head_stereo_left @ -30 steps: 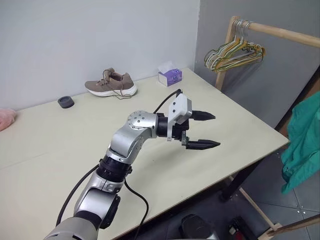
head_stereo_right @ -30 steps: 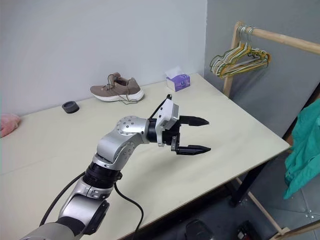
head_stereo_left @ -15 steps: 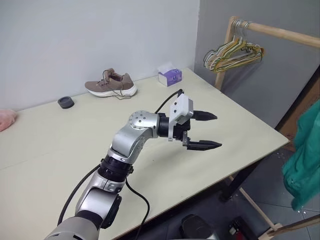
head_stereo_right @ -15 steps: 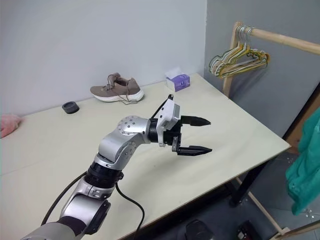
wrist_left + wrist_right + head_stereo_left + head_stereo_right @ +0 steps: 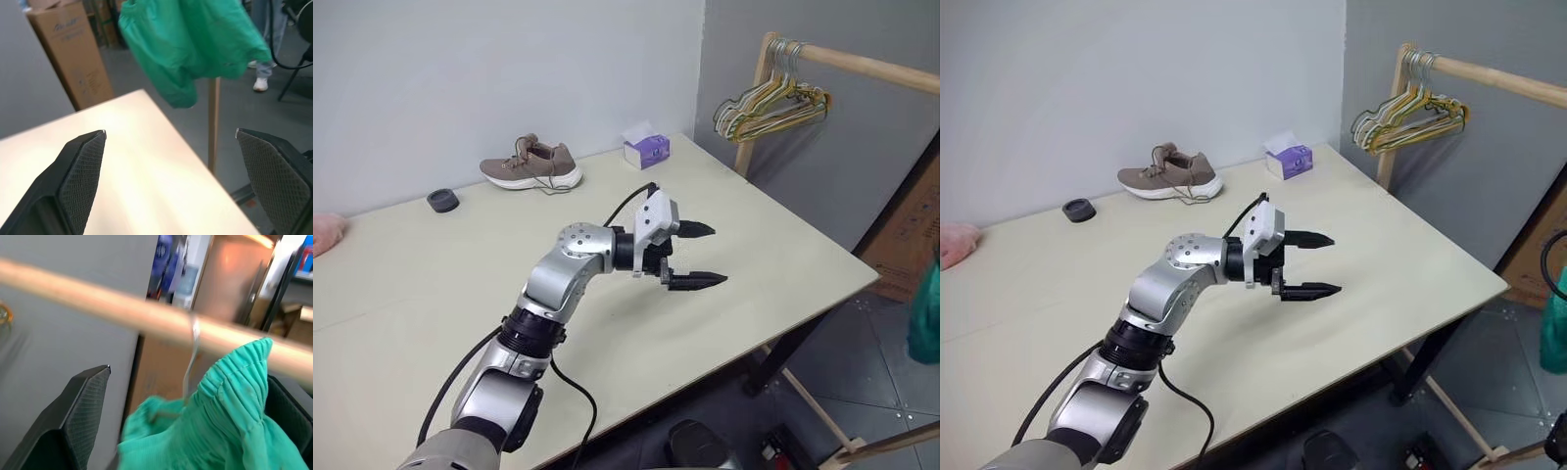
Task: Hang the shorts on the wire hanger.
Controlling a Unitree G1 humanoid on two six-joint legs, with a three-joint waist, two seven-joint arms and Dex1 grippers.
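The teal-green shorts (image 5: 230, 426) hang on the thin wire hanger (image 5: 194, 335), whose hook sits over a wooden rail (image 5: 98, 291). My right gripper (image 5: 188, 377) is open, its fingers (image 5: 83, 416) wide apart with the gathered waistband between them. From the head, only a sliver of the shorts (image 5: 930, 318) shows at the far right. In the left wrist view the shorts (image 5: 190, 44) hang beyond the table's corner. My left gripper (image 5: 693, 257) is open and empty above the table (image 5: 783, 245), pointing right toward the rack.
A brown shoe (image 5: 530, 164), a purple tissue box (image 5: 644, 147), a black ring (image 5: 441, 200) and a pink cloth (image 5: 325, 233) lie along the table's far side. Bunched hangers (image 5: 769, 103) hang on the rack. A cardboard box (image 5: 68, 49) and a person's legs (image 5: 261, 73) stand beyond.
The shorts have shifted right, almost out of the head views. My left gripper has sunk a little toward the table, still open.
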